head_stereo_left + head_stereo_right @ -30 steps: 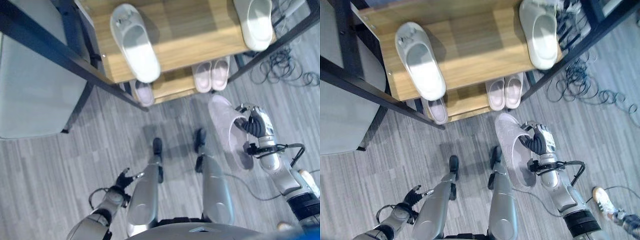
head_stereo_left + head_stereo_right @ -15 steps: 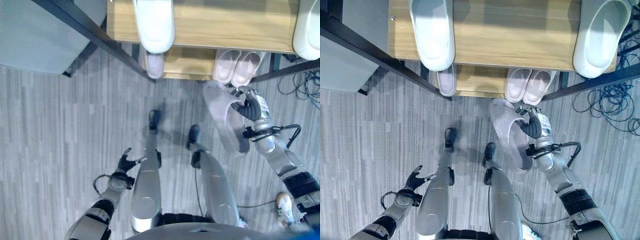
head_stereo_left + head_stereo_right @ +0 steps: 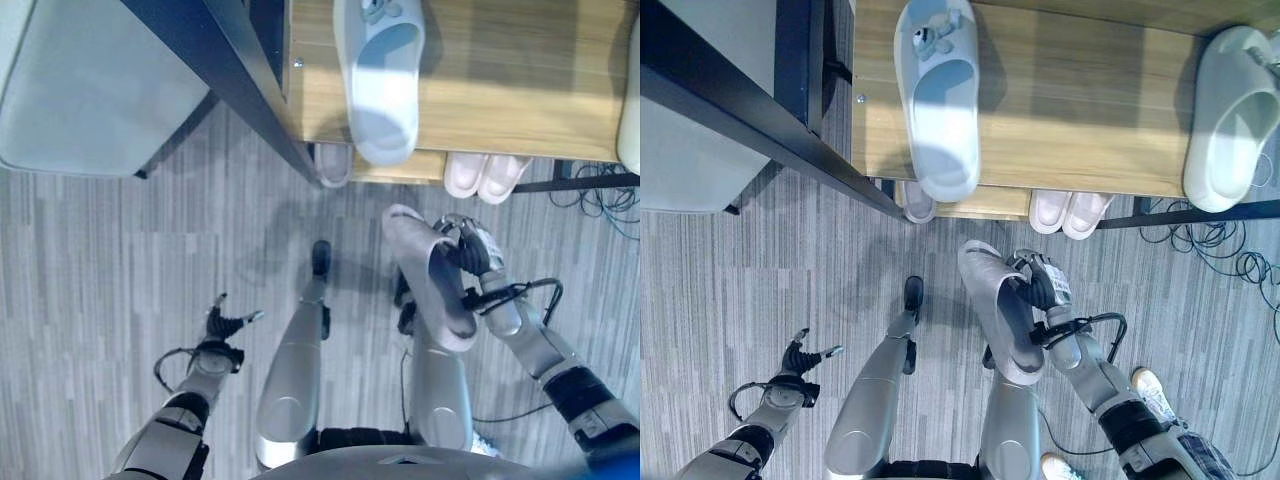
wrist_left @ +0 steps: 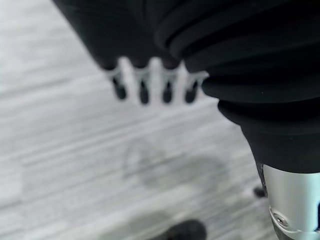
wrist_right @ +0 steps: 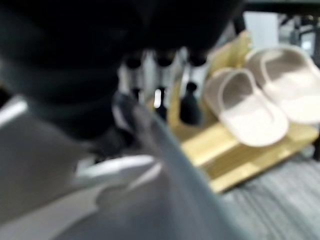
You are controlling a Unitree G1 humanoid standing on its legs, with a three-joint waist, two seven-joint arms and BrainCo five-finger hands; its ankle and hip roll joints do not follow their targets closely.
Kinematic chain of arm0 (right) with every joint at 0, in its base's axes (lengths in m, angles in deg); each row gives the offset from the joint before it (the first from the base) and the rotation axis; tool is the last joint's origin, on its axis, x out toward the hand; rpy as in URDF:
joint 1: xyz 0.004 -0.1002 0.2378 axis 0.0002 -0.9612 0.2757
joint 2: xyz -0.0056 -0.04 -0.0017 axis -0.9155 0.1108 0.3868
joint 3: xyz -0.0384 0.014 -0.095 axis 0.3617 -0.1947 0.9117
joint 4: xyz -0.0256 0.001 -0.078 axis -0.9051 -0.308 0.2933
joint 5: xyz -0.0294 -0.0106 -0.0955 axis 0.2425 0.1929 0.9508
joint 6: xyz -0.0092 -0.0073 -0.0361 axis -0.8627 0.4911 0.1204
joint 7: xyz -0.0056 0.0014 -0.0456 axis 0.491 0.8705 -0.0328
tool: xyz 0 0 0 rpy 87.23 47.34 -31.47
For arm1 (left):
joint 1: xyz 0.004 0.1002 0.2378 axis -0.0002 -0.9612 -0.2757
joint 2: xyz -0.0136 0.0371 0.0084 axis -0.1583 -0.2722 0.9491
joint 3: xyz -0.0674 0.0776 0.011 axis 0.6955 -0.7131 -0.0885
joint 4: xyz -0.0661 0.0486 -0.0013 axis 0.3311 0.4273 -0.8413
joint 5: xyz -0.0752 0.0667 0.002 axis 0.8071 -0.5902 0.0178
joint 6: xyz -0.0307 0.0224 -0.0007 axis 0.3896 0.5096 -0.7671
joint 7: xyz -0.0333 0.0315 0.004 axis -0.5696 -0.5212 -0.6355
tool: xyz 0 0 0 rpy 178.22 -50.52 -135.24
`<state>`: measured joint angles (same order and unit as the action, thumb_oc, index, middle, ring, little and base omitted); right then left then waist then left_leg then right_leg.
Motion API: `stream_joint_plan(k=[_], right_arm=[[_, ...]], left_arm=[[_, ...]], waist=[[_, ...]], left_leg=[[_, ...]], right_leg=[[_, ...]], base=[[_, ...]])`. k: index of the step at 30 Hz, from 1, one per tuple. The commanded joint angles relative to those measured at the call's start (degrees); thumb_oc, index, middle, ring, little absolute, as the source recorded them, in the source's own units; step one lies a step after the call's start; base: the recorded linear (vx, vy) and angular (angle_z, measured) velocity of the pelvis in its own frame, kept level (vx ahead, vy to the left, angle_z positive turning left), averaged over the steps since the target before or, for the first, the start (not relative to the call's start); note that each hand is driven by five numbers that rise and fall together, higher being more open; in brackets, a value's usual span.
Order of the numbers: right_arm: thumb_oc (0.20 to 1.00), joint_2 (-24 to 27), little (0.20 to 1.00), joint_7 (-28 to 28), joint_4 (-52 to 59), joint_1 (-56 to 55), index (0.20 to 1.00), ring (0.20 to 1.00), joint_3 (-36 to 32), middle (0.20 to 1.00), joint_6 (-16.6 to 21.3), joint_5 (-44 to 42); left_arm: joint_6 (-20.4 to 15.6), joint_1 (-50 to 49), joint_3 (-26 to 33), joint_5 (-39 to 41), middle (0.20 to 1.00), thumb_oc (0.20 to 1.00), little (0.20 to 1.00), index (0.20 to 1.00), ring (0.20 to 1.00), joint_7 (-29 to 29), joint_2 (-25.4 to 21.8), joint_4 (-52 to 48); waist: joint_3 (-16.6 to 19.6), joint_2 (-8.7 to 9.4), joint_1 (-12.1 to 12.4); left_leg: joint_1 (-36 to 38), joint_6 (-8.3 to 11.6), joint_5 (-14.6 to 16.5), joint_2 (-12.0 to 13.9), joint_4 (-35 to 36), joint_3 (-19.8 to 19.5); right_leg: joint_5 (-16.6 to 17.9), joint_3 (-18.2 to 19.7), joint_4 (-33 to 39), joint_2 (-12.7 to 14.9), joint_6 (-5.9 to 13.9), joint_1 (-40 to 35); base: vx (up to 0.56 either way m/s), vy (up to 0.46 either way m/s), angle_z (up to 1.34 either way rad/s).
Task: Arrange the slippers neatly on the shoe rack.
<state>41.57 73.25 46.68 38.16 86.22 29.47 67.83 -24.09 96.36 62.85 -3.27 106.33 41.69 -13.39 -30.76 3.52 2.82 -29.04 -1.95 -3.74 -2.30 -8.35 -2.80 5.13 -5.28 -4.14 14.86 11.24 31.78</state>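
My right hand (image 3: 1045, 288) is shut on the side edge of a pale grey slipper (image 3: 998, 310), holding it above the floor in front of the shoe rack (image 3: 1090, 110). The right wrist view shows my fingers (image 5: 160, 95) curled over the slipper's edge (image 5: 150, 190), with a pink pair (image 5: 260, 100) on the lower shelf just beyond. The wooden top shelf carries one white slipper (image 3: 938, 95) at the left and another (image 3: 1235, 115) at the right. On the lower shelf are the pink pair (image 3: 1070, 210) and a single slipper (image 3: 920, 203). My left hand (image 3: 222, 325) hangs open low over the floor.
A grey cushioned seat (image 3: 90, 90) with dark frame bars stands left of the rack. Loose cables (image 3: 1240, 265) lie on the floor at the right. A person's shoe (image 3: 1150, 382) shows near my right arm. Grey plank floor (image 3: 740, 270) spreads out to the left.
The whole picture has shifted, so the camera moved. My right hand still holds the grey slipper before the lower shelf. The left hand stays low and open.
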Motion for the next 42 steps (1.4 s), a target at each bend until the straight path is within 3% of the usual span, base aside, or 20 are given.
stream_joint_plan(k=[1, 4, 6, 8, 9, 15, 21, 23, 24, 37, 38, 42], right_arm=[[0.200, 1.3, 0.200, 3.4, 2.5, -0.8, 0.200, 0.200, -0.2, 0.200, 2.1, -0.9], [0.200, 1.6, 0.200, 4.7, 1.7, 0.0, 0.200, 0.200, 1.0, 0.200, 2.5, 0.9], [0.200, 1.7, 0.200, 5.2, 1.8, -0.3, 0.200, 0.200, 0.9, 0.200, 2.8, 1.0], [0.200, 1.8, 0.200, 6.8, 1.8, -1.1, 0.200, 0.200, 0.0, 0.200, 3.1, -0.1], [0.200, 1.8, 0.200, 7.7, 1.6, -0.7, 0.200, 0.200, -0.1, 0.200, 2.5, -0.2], [0.200, 0.9, 0.200, 9.0, 0.9, 4.1, 0.200, 0.200, 1.6, 0.200, 2.0, 1.7], [0.200, -1.2, 0.200, 7.7, 0.4, 2.1, 0.200, 0.200, 0.8, 0.200, 2.0, 0.9], [0.200, -1.6, 0.200, 7.3, -0.4, 1.6, 0.200, 0.200, 0.6, 0.200, 2.0, -0.2], [0.200, -1.7, 0.200, 7.3, -0.7, 1.5, 0.200, 0.200, 0.4, 0.200, 2.1, -0.5], [0.200, -3.1, 0.200, 6.2, -1.8, -0.2, 0.200, 0.200, -0.1, 0.200, 3.0, -4.2], [0.200, -1.1, 0.200, 0.0, -2.2, 9.6, 0.200, 0.200, -4.7, 0.200, 4.7, -24.8], [0.200, -0.8, 0.200, 0.4, -2.3, 10.5, 0.200, 0.200, -5.3, 0.200, 4.6, -24.1]], left_arm=[[-3.1, -4.2, -1.6, 0.3, 1.000, 1.000, 1.000, 1.000, 1.000, 3.6, -1.7, -9.6], [-4.0, -4.9, -3.1, 0.0, 1.000, 1.000, 1.000, 1.000, 1.000, 4.5, -1.2, -13.3], [-4.3, -4.9, -3.4, 0.0, 1.000, 1.000, 1.000, 1.000, 1.000, 4.8, -1.1, -14.1], [-4.9, -4.2, -4.0, -0.1, 1.000, 1.000, 1.000, 1.000, 1.000, 6.2, -1.7, -17.0], [-5.5, -4.0, -3.4, 0.0, 1.000, 1.000, 1.000, 1.000, 1.000, 7.1, -2.2, -19.0], [-5.8, -2.2, -1.4, 1.9, 1.000, 1.000, 1.000, 1.000, 1.000, 8.3, -2.6, -18.1], [-5.3, -2.7, 1.3, 3.5, 1.000, 1.000, 1.000, 1.000, 1.000, 6.9, -2.4, -11.9], [-5.2, -2.6, 1.4, 3.6, 1.000, 1.000, 1.000, 1.000, 1.000, 6.7, -2.3, -10.8], [-5.3, -2.6, 1.3, 3.5, 1.000, 1.000, 1.000, 1.000, 1.000, 6.6, -2.3, -10.7], [-4.6, -1.3, -2.3, 1.4, 1.000, 1.000, 1.000, 1.000, 1.000, 5.0, -0.7, -9.3], [-3.7, 2.1, -9.9, 11.6, 1.000, 1.000, 1.000, 1.000, 1.000, -5.5, 2.7, -17.6], [-3.2, 2.1, -9.8, 10.0, 1.000, 1.000, 1.000, 1.000, 1.000, -5.5, 2.7, -15.2]], waist=[[1.0, -0.96, -0.1], [1.0, -1.52, -0.1], [1.0, -1.72, -0.5], [1.0, -2.14, -1.9], [1.0, -3.17, -2.2], [1.0, -1.96, -1.4], [1.2, -1.59, -1.6], [1.3, -1.68, -1.8], [1.2, -1.74, -1.9], [1.3, -1.37, -2.9], [1.0, -4.80, -0.7], [1.0, -4.82, -0.8]], left_leg=[[-5.1, 4.84, 8.4, 3.8, -10.4, -4.2], [-5.5, 6.17, 5.2, 5.4, -6.0, -7.2], [-6.4, 6.61, 3.9, 6.0, -5.1, -7.1], [-8.8, 6.56, 0.2, 7.9, -2.8, -3.2], [-10.0, 6.48, -0.9, 10.1, -0.9, 2.1], [-10.2, 6.53, -0.9, 10.6, 0.1, 1.8], [-6.0, 6.62, 1.0, 9.4, 0.4, 1.2], [-5.2, 6.66, 1.2, 9.3, 0.6, 1.1], [-5.7, 6.34, -0.1, 9.1, 0.6, 1.4], [-3.1, 6.50, 0.4, 8.9, 1.5, 1.6], [-13.2, 6.78, 1.3, 8.4, -5.0, 2.1], [-13.2, 6.44, 1.6, 8.1, -4.5, 2.4]], right_leg=[[-0.3, 2.1, -7.4, -0.5, -1.64, 2.1], [-3.2, -0.9, -11.3, -1.6, -2.44, 3.5], [-3.8, -2.5, -12.0, -1.3, -2.54, 4.0], [-5.3, -5.1, -13.4, -1.0, -2.90, 4.9], [-7.2, -6.1, -15.2, -1.1, -2.88, 6.4], [-7.8, -5.1, -18.2, -1.8, -3.20, 9.3], [-7.3, -5.2, -14.6, -1.6, -2.95, 3.5], [-6.8, -5.1, -13.7, -1.5, -2.81, 2.7], [-5.3, -5.4, -12.9, -1.5, -3.25, 2.9], [-4.3, -4.6, -9.7, -1.8, -2.98, 0.1], [-10.0, -9.0, -18.9, -2.1, -3.70, 6.0], [-9.7, -8.4, -18.2, -2.0, -3.54, 6.4]], base=[[0.04, -0.476, 0.96], [0.04, -0.352, 1.25], [0.00, -0.211, 0.29], [0.00, -0.219, 0.62], [0.03, -0.083, 0.92], [0.02, -0.013, 0.07], [0.04, 0.024, 0.06], [-0.02, 0.041, 0.07], [-0.05, 0.054, 0.07], [0.00, 0.002, -0.05], [0.03, -0.008, -0.08], [0.01, 0.035, 0.02]])
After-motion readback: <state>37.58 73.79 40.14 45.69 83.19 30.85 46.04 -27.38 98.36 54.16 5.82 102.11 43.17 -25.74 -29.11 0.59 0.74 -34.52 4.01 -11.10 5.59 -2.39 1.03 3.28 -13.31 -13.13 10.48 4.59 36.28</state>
